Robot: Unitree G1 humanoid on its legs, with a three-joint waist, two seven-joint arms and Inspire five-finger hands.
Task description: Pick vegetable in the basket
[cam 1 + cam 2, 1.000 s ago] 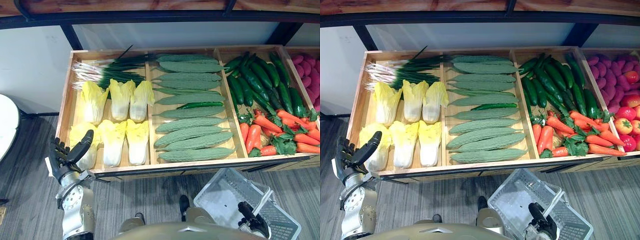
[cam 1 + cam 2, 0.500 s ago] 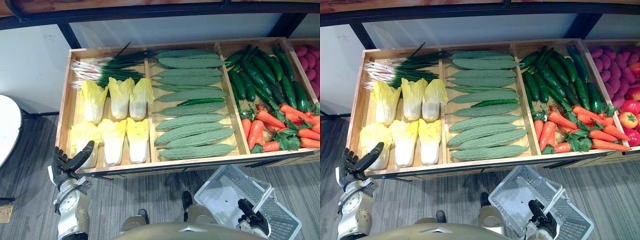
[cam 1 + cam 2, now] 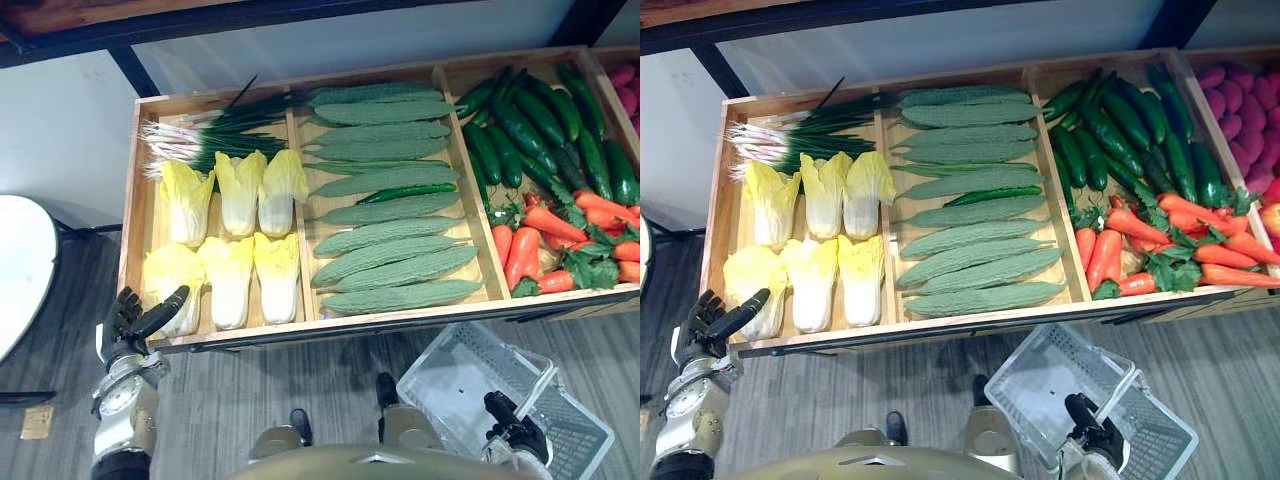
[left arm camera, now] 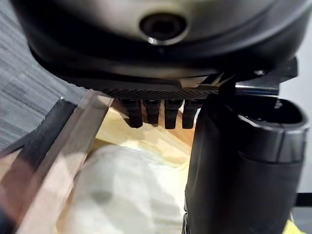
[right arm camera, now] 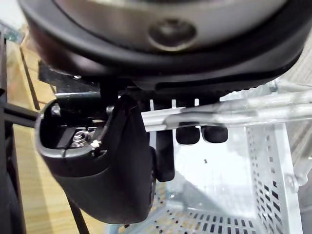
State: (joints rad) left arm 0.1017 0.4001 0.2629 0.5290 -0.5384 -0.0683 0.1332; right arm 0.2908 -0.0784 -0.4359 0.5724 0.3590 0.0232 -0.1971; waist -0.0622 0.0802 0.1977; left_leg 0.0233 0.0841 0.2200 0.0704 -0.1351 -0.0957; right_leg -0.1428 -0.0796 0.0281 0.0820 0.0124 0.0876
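The left hand (image 3: 138,318), fingers (image 4: 153,113) loosely wide, is just beside the front-left cabbage (image 3: 172,290) (lying lengthwise away from it) in the crate (image 3: 330,322), while the right hand (image 3: 515,435) grips the basket (image 3: 452,372).

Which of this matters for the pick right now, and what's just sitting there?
In the job: left hand, open beside the front-left cabbage; right hand, curled on the handle of the basket.
Lying about, for now: bitter gourds, cucumbers, carrots, spring onions, white table.
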